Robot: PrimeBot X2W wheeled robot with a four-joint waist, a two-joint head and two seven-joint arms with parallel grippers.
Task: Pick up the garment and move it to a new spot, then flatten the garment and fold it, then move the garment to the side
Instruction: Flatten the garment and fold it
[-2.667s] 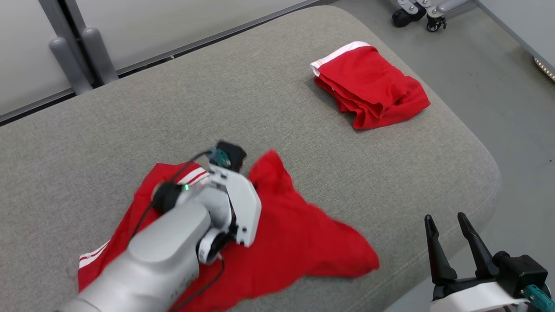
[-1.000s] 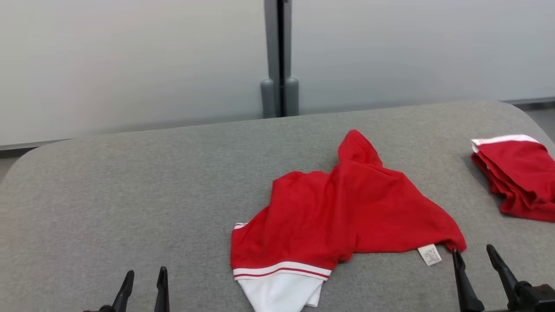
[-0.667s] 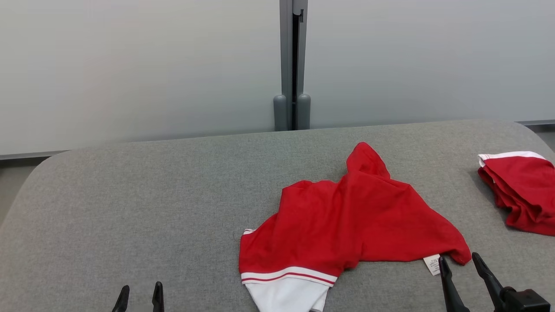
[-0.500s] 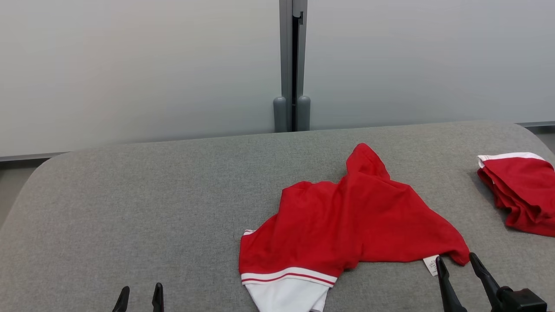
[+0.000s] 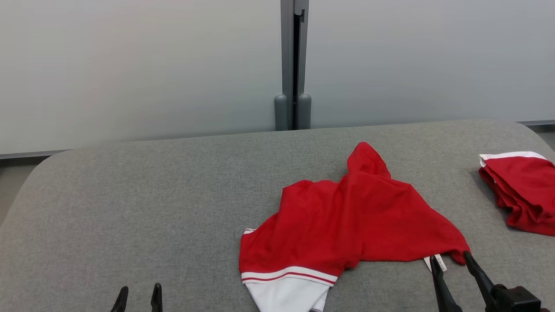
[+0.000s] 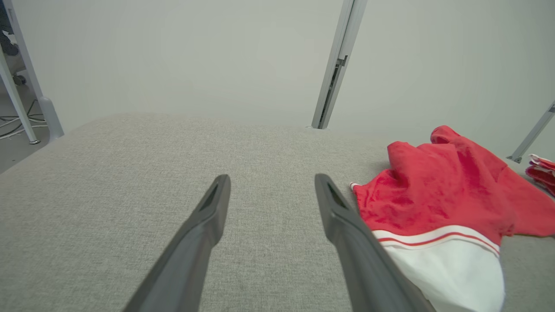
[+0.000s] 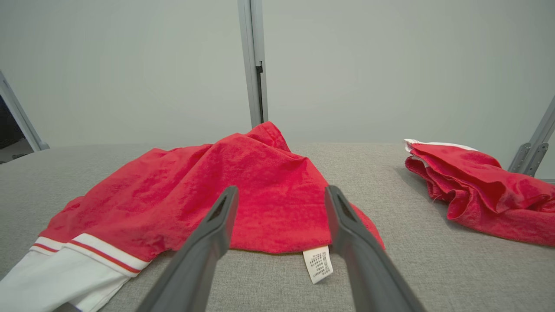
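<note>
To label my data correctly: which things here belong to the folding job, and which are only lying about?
Job:
- crumpled garment
- its label

Lying about:
- folded garment
- post

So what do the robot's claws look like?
The left claw and right claw match: each has two long, thin, dark fingers tapering to points. Up close they look dark grey, with a small slot near each tip.
</note>
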